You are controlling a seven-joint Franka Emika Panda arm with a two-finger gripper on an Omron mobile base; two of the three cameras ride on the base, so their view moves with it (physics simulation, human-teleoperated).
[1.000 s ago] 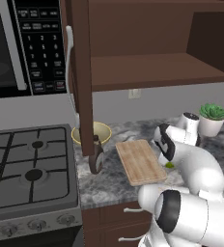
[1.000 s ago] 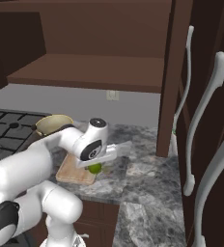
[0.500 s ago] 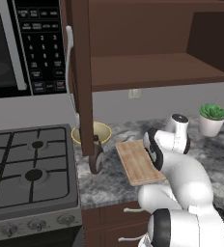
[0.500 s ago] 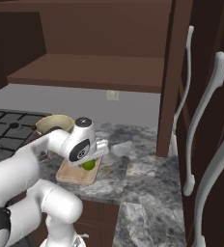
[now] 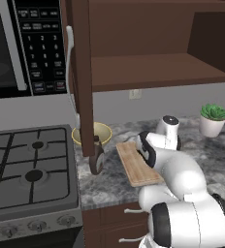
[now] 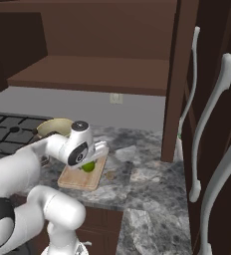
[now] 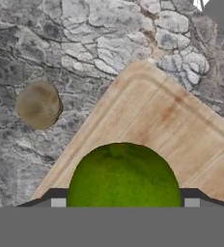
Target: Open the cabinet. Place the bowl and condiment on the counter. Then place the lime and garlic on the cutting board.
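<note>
My gripper [image 7: 124, 202] hangs low over the wooden cutting board [image 7: 181, 130], shut on a green lime [image 7: 123, 178] that fills the gap between its fingertips. From the right base view the lime [image 6: 89, 167] sits just under the hand [image 6: 92, 152], above the board [image 6: 75, 180]. A small tan garlic [image 7: 38, 104] lies on the granite counter, just off the board's edge [image 6: 110, 175]. The yellow bowl [image 5: 92, 133] stands on the counter left of the board [image 5: 134, 167]. A dark condiment bottle [image 5: 97, 157] stands in front of the bowl, partly behind the open cabinet door [image 5: 80, 72].
The cabinet shelf [image 5: 153, 70] is bare. A gas stove [image 5: 27, 164] lies to the left, under a microwave [image 5: 22, 43]. A potted plant [image 5: 211, 121] stands at the counter's far right. Tall cabinet doors with white handles [image 6: 207, 129] close off the right side.
The hand has carried the lime leftward from the counter side to above the cutting board. Bowl, bottle and garlic have stayed put.
</note>
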